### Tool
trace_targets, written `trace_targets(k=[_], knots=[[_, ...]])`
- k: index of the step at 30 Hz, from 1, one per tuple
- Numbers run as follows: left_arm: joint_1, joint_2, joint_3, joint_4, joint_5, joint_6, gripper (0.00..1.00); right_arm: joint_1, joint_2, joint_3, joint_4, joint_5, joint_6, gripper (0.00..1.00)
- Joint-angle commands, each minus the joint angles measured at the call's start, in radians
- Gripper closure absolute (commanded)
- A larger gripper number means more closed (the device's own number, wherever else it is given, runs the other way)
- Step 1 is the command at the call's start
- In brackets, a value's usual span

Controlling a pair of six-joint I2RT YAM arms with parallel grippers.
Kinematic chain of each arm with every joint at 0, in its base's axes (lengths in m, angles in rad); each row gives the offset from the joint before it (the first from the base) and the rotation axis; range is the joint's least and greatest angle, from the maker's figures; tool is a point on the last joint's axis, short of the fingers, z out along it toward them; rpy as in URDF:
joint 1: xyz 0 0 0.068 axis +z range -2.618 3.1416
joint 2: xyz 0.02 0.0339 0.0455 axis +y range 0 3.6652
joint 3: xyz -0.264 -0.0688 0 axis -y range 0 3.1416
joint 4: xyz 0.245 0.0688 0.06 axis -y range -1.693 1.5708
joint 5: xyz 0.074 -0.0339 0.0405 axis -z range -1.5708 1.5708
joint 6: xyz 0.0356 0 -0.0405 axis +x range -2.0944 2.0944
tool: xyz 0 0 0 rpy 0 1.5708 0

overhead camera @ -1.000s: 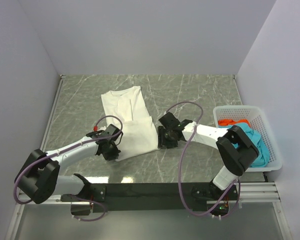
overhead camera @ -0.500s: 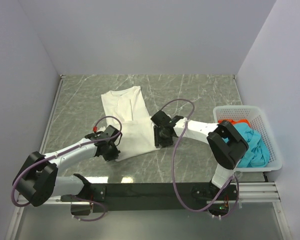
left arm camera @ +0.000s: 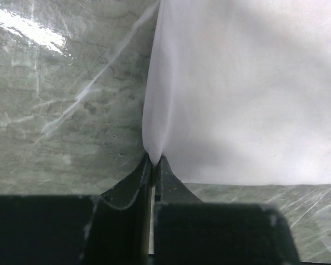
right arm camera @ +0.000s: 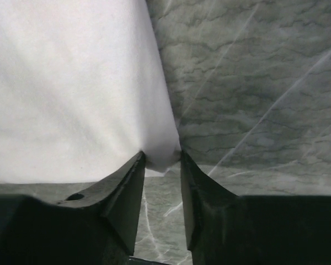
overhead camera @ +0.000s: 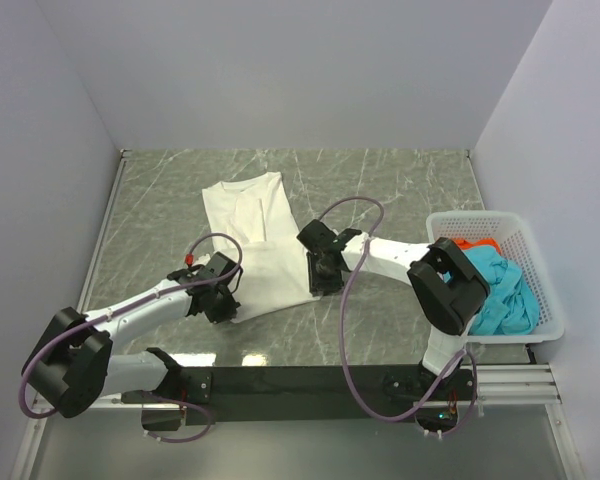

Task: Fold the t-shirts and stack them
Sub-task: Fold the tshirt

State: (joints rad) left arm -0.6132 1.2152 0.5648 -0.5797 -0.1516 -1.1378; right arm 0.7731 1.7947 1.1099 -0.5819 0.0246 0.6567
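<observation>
The white t-shirt [overhead camera: 255, 235] lies flat on the marble table, folded into a long strip, collar end far; no print shows. My left gripper [overhead camera: 223, 305] is shut on its near left corner, and in the left wrist view the cloth [left arm camera: 243, 94] pinches to a point between the jaws [left arm camera: 154, 160]. My right gripper [overhead camera: 315, 280] is at the near right corner. Its jaws [right arm camera: 163, 157] stand apart, with the corner of the cloth [right arm camera: 71, 83] between the fingertips and touching both. The teal t-shirt [overhead camera: 500, 290] and the red-orange t-shirt [overhead camera: 467, 243] lie crumpled in the basket.
A white mesh basket [overhead camera: 480, 217] stands at the right edge of the table, beside the right arm's elbow. Grey walls close in the table on the left, back and right. Purple cables loop over both arms.
My right gripper has moved left onto the shirt's near right corner and its jaws have narrowed around the cloth. The left gripper has kept its hold and barely moved.
</observation>
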Motion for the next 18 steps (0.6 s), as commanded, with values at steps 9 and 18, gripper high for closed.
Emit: trace_targets(k=[9,18], knots=[[-0.008,-0.002,-0.019,-0.037,0.047,0.001,0.99,0.031,0.094,-0.039,-0.045,-0.026,0.015,0.92],[-0.008,-0.045,0.168,-0.235,0.044,0.058,0.99,0.031,-0.086,0.041,-0.189,0.06,-0.052,1.0]])
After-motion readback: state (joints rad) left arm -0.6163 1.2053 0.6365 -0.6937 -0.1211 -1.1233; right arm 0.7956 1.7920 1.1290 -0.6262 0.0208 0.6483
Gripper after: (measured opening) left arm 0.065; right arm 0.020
